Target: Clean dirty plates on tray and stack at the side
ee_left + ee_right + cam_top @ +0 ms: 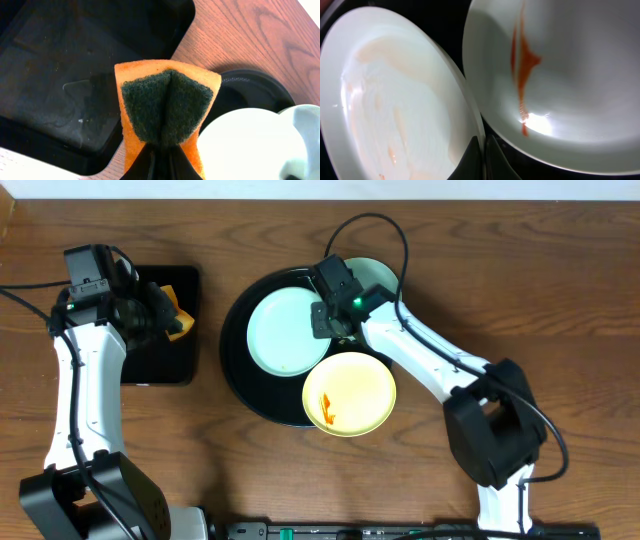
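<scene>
The round black tray (238, 350) holds a pale blue-green plate (285, 332) with faint orange smears and a pale yellow plate (352, 385) with an orange sauce streak at the tray's front right. A second pale blue-green plate (378, 275) lies at the back right, partly hidden by the right arm. My right gripper (325, 317) is shut on the right rim of the blue-green plate (395, 100), fingers (482, 152) pinching its edge beside the sauce-streaked plate (570, 85). My left gripper (165, 315) is shut on a folded orange sponge (167, 107) with a dark green pad.
A smaller rectangular black tray (160, 355) lies at the left under the left gripper, and it also shows in the left wrist view (75, 75). The round tray's rim (260, 82) and a plate (240, 145) show there too. Bare wooden table (560, 300) surrounds both trays.
</scene>
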